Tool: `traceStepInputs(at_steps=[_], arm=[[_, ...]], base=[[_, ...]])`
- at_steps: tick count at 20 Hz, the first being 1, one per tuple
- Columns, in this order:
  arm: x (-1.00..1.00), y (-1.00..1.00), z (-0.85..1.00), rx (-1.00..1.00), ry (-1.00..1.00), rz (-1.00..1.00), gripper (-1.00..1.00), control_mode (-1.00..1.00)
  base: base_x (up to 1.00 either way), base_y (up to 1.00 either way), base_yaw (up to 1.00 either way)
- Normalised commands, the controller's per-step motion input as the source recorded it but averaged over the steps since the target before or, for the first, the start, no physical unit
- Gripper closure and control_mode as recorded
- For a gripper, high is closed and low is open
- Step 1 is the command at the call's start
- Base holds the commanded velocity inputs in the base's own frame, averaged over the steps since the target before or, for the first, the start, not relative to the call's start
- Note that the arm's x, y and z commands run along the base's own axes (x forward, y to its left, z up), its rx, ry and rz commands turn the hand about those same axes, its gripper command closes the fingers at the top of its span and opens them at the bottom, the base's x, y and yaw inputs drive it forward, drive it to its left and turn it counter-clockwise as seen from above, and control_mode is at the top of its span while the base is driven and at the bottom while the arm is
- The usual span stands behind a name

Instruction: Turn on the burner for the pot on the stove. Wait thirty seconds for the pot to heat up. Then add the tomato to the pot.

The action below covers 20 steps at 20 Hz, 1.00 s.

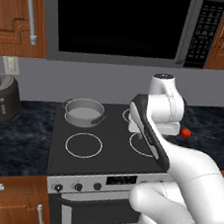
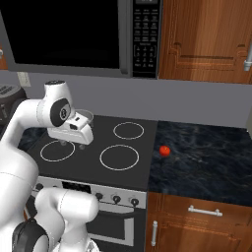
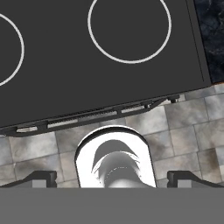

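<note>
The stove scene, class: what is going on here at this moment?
A white robot arm hangs over the stove with its pincer open and holding nothing, looking down on the cooktop's front edge. The pot sits on the back left ring. The tomato lies on the dark counter to the right of the stove, apart from the pot. The knobs on the front panel are untouched.
</note>
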Motion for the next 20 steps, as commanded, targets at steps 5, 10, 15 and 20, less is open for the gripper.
traceStepInputs(at_steps=[5,10,15,20], arm=[[0.00,0.00,0.00,0.00,0.00,0.00,-1.00,-1.00],[0.00,0.00,0.00,0.00,0.00,0.00,-1.00,-1.00],[0.00,0.00,0.00,0.00,0.00,0.00,-1.00,-1.00],[0.00,0.00,0.00,0.00,0.00,0.00,-1.00,-1.00]], base=[[0.00,0.00,0.00],[0.00,0.00,0.00],[0.00,0.00,0.00],[0.00,0.00,0.00]])
